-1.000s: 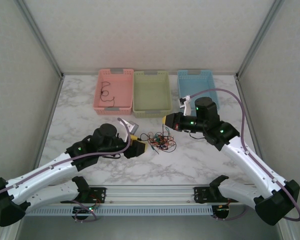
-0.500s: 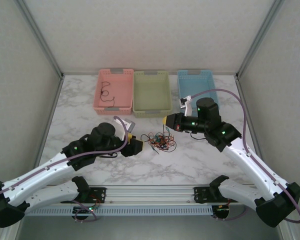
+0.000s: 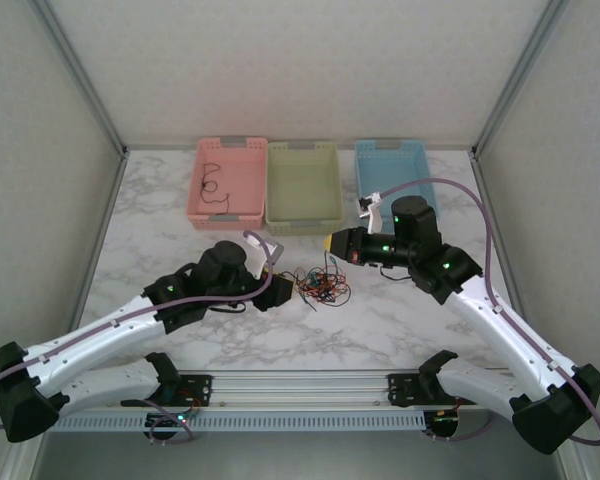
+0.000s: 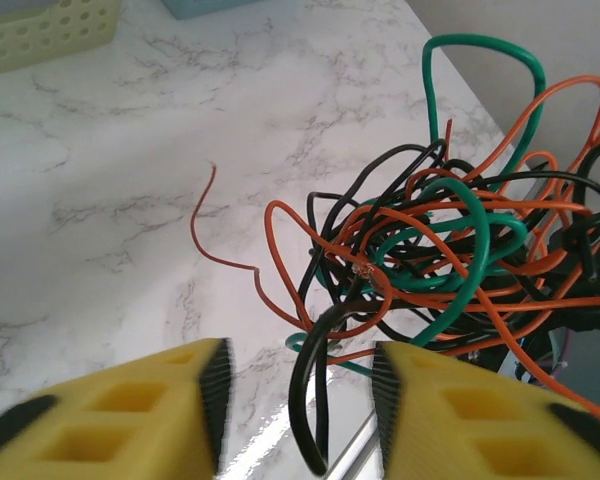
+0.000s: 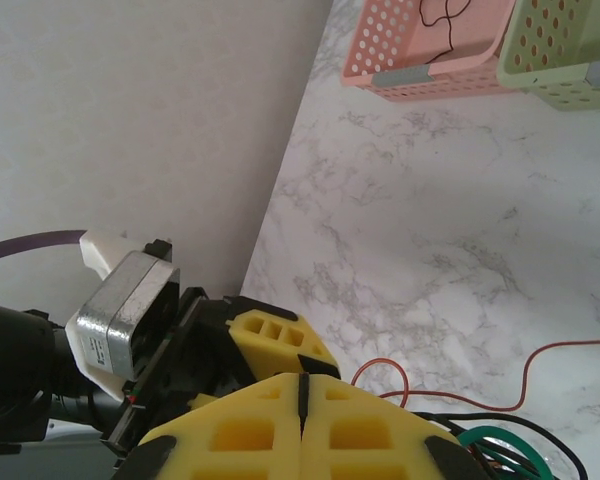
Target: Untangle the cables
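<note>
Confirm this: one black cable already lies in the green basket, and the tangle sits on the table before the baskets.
Wrong basket. The black cable lies in the pink basket, not the green basket, as the top external view shows. The tangle does sit on the table before the baskets.

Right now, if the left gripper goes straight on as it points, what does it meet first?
Likely the black cable loop between the yellow foam fingers of the left gripper, at the near edge of the black, green and orange tangle.
</note>
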{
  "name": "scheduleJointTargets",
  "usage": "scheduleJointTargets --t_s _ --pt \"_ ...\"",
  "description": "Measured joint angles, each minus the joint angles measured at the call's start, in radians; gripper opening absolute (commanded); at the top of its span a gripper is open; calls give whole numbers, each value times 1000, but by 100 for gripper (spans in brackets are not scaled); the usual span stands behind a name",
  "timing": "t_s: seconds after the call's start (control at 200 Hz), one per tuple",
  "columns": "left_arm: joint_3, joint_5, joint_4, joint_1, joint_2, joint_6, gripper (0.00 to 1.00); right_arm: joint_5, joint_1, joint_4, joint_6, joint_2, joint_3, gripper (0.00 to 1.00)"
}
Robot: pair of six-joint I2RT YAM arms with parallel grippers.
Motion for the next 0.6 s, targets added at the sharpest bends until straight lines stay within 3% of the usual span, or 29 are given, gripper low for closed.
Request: scheduleJointTargets --t_s 0.105,0.29,0.596 --pt "1 1 3 0 -1 5 0 0 0 -2 -3 0 0 0" --pt "11 -47 -15 0 -28 3 0 47 1 -93 -62 -5 43 0" --pt "61 -235 -160 26 -158 -32 0 291 -37 -272 -214 -93 91 0"
